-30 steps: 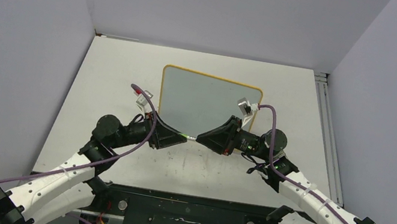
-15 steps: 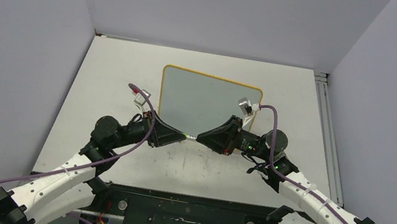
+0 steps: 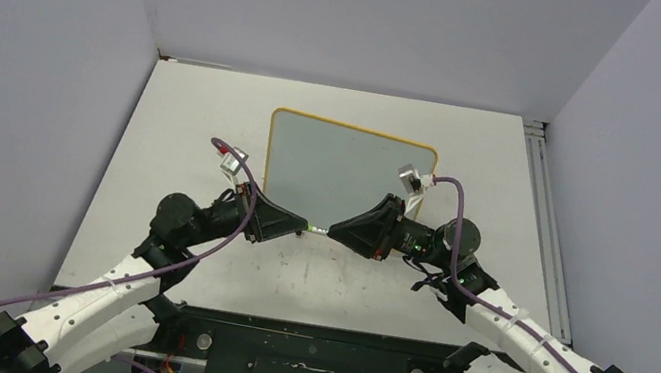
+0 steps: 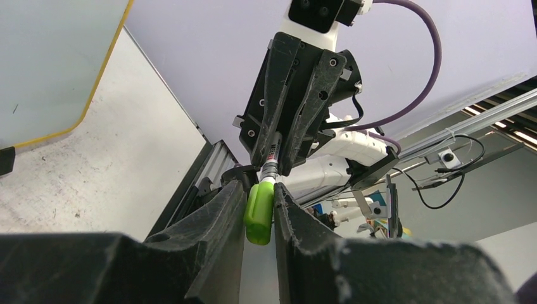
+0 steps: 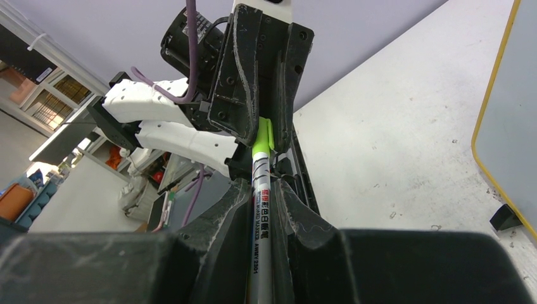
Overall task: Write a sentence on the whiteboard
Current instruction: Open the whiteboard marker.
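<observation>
Left jaws: the left gripper (image 4: 258, 193) has its two fingers closed onto the bright green cap (image 4: 259, 218), one finger against each side.
Right jaws: the right gripper (image 5: 261, 187) is pressed together on the grey barrel of the marker (image 5: 258, 240), which runs lengthwise between its fingers with the printed label facing the wrist camera.
Marker position: held above the table (image 3: 197, 113), just in front of the whiteboard's near edge and a little left of that edge's middle. The cap end points toward the left arm and the barrel end toward the right arm.
Cap: sits on the marker's end, between the two sets of fingertips.
Grippers: they face each other tip to tip along the marker, very close together, in front of the whiteboard.
Whiteboard (image 3: 352, 155): lies flat on the table beyond the two grippers, with a pale grey face, a thin yellow-orange frame and rounded corners. In the top view the gripper bodies hide part of its near edge.
Clip foot (image 5: 506, 217): small and black, at the whiteboard's near frame edge, resting on the table.
Arms: each comes in from its own side of the whiteboard, forearms angled inward to meet in front of it.
</observation>
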